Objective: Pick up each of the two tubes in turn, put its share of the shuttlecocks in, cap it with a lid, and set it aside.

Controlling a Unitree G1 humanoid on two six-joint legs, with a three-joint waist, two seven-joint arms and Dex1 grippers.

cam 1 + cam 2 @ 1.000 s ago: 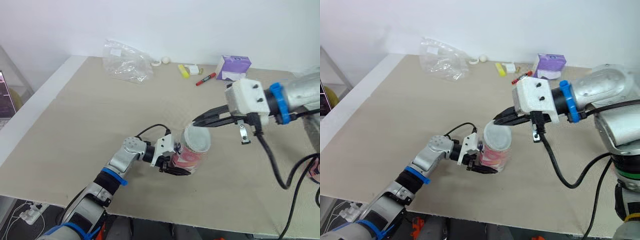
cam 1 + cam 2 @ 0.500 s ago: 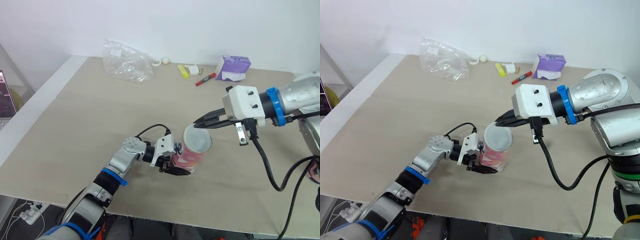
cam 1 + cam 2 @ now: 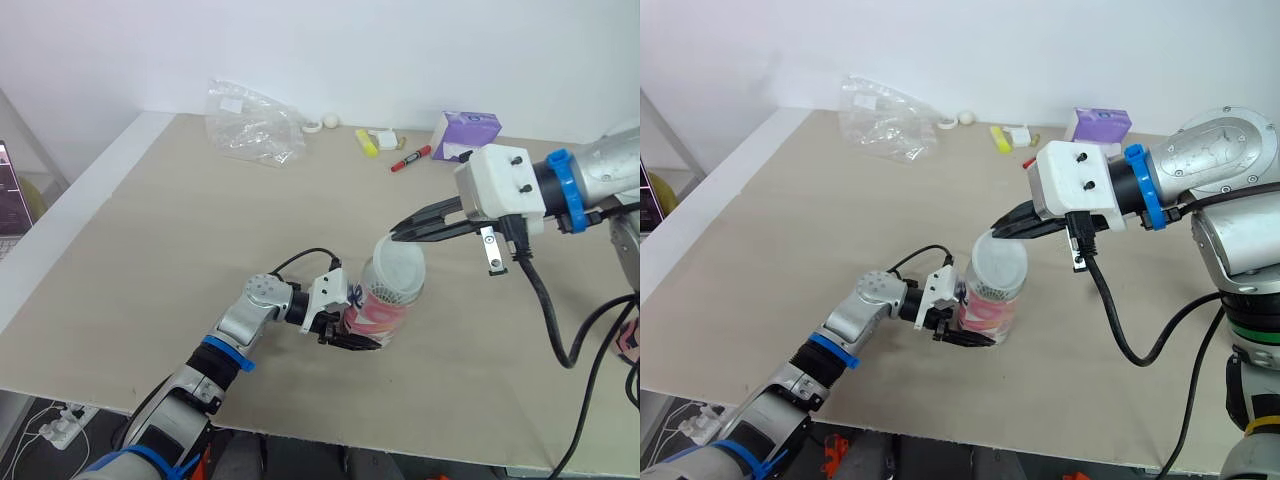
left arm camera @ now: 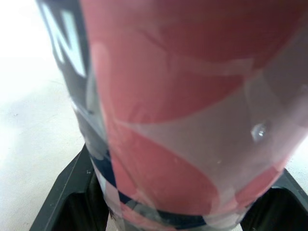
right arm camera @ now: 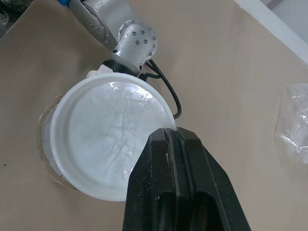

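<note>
My left pincer (image 3: 350, 330) is clenched on the lower part of the tube (image 3: 380, 312), which stands upright on the bench (image 3: 180, 240) near its front edge. In the left wrist view its pink, white and dark-banded wall sits between my 2 black fingers (image 4: 72, 197), touching both.

My right pincer (image 3: 396, 236) is pinched tight on the rim of the white lid (image 3: 398, 270), on the lid's far side. The lid lies over the tube's mouth, tilted, with the held side higher; I cannot tell whether any of it is pressed home. Fine pale streaks show through it in the right wrist view.

Along the bench's far edge lie a bag (image 3: 250, 125), a highlighter (image 3: 367, 142), a marker (image 3: 411, 158) and a purple box (image 3: 468, 135), well apart from the tube.
</note>
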